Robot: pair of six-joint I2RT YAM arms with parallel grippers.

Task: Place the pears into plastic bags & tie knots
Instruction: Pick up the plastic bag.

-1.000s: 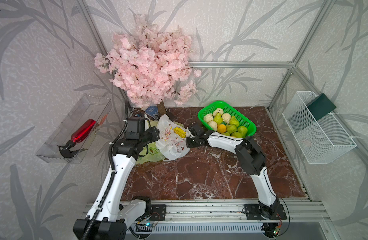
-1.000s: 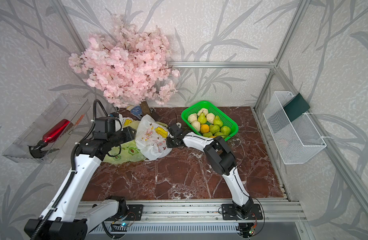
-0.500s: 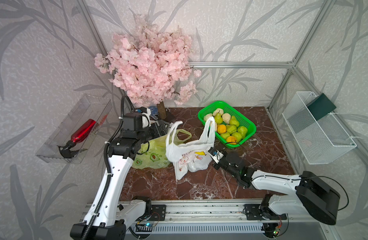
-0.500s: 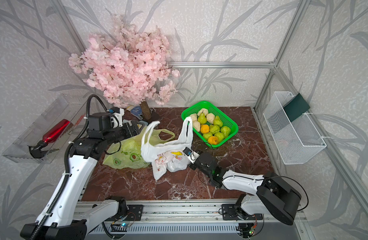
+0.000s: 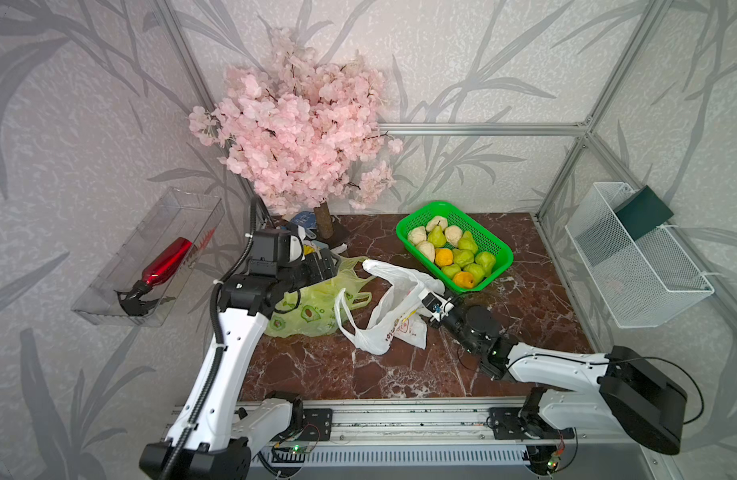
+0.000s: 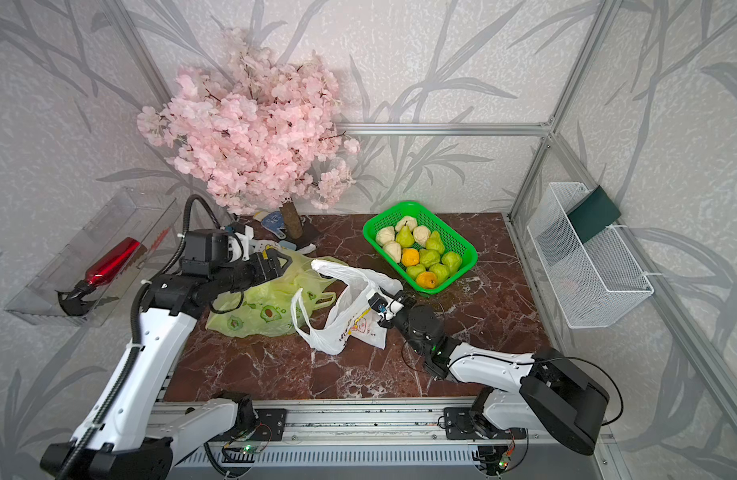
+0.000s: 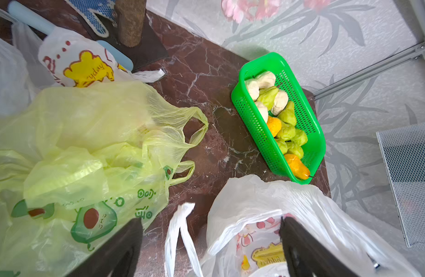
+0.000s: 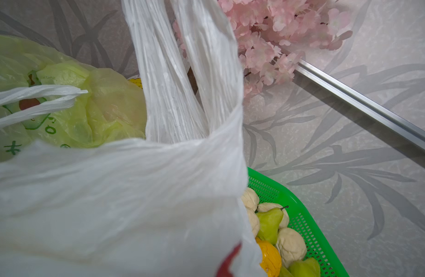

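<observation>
The white rabbit-print bag [image 5: 393, 320] sits slumped mid-bench between the two grippers with its mouth gaping upward. Half a second ago it stood stretched upright with both handles lifted. Now the handle on the left gripper's side [image 7: 186, 208] has dropped into a loose loop on the marble. The cause is the left gripper [image 5: 329, 266]: its jaws have let go and stand wide apart and empty. They hover over the yellow-green avocado-print bag [image 5: 312, 309], with the white bag's mouth just ahead of them. The right gripper [image 5: 429, 300] stays clenched on the rim plastic at the bag's other side, so that edge is still raised and its handle still arches up. In the right wrist view the jaws themselves are hidden by white plastic. The pears [image 5: 436, 237] lie in the green basket [image 5: 489, 241] just beyond the right jaws, mixed with pale lumpy fruits and two orange ones; none shows inside the white bag. A second white bag [image 7: 82, 64] lies behind the left jaws, near the blossom tree [image 5: 300, 124]. The opening step looks finished, and the right arm, once freed, can probably fetch a pear. Held on one side only, the thin mouth may fold shut first. No knot is tied yet.
</observation>
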